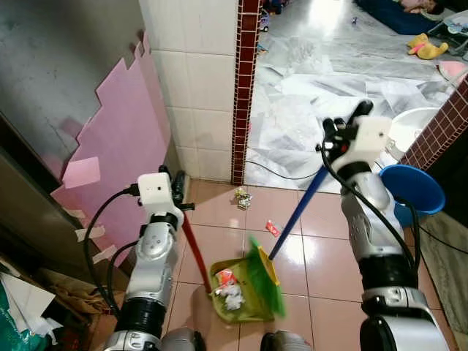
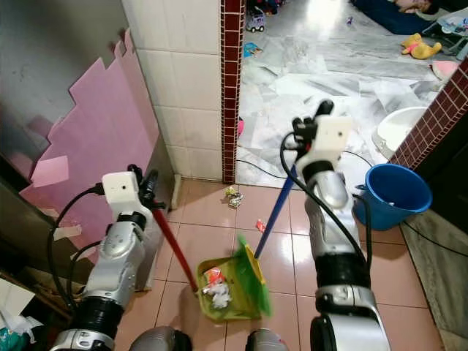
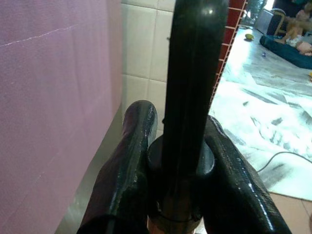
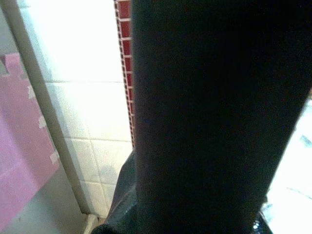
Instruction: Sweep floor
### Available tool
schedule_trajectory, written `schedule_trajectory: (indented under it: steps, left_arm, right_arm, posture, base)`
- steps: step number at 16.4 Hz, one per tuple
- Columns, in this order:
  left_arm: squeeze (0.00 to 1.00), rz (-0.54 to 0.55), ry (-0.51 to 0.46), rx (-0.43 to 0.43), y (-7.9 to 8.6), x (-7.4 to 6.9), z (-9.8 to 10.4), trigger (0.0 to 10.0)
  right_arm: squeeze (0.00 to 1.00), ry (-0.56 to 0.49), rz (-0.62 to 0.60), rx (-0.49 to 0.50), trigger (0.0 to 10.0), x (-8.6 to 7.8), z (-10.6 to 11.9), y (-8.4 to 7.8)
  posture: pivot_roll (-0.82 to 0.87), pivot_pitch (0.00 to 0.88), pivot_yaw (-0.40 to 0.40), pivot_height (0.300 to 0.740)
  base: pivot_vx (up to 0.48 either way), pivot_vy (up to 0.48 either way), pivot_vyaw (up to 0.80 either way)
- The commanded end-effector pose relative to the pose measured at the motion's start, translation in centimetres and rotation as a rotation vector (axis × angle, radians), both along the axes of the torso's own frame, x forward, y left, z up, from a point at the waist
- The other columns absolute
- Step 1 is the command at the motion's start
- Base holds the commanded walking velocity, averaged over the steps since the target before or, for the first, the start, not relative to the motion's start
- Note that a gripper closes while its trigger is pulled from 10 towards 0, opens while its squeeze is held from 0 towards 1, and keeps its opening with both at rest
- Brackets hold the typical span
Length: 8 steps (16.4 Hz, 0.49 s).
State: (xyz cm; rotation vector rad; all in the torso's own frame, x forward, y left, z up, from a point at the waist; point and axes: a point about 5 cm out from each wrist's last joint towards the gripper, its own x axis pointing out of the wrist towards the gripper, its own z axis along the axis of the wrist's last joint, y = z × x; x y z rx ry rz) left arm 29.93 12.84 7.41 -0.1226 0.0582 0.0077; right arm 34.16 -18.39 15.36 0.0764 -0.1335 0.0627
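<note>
Broom, green bristles blurred, blue handle, sits at the mouth of the yellow-green dustpan on the pink tiled floor. Right gripper is clamped round the top of the blue handle; left gripper is closed on the dustpan's red handle, fingers wrapped tight. Step looks like pushing debris into the pan; some white and red scraps already inside. Next move probably calls for reaching out to the crumpled wrapper and the small red wrapper, both loose on the tiles ahead, and dragging them back. Blue bucket stands near on the right, a black cable crosses the doorway, and the white tiled wall corner limits swing on the left.
</note>
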Motion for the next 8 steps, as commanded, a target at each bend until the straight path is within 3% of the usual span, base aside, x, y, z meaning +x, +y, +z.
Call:
schedule_trajectory:
  steps: [1, 3, 6, 8]
  left_arm:
    - [0.0, -0.006, -0.06, -0.015, 0.3, 0.4, 1.4, 10.0]
    - [0.0, -0.035, -0.071, -0.033, 0.2, 0.4, 1.7, 10.0]
    - [0.0, -0.058, -0.079, -0.042, -0.2, 0.4, 1.9, 10.0]
    - [0.0, -0.067, -0.078, -0.047, -0.4, 0.4, 1.9, 10.0]
  right_arm:
    - [0.0, -0.045, -0.011, -0.007, 10.0, -0.1, 0.8, 0.0]
    - [0.0, -0.002, -0.077, -0.032, 10.0, -0.5, -0.6, 0.0]
    - [0.0, 0.016, -0.085, -0.033, 10.0, -0.9, -1.5, 0.7]
    - [0.0, 0.023, -0.076, -0.039, 10.0, -1.1, -1.9, 1.2]
  posture:
    - [0.01, 0.0, 0.009, 0.74]
    - [0.0, 0.0, 0.014, 0.74]
    - [0.0, 0.0, 0.019, 0.74]
    - [0.0, 0.0, 0.019, 0.74]
  base:
    - [0.0, 0.0, 0.0]
    - [0.0, 0.0, -0.28]
    - [0.0, 0.0, -0.8]
    - [0.0, -0.276, -0.8]
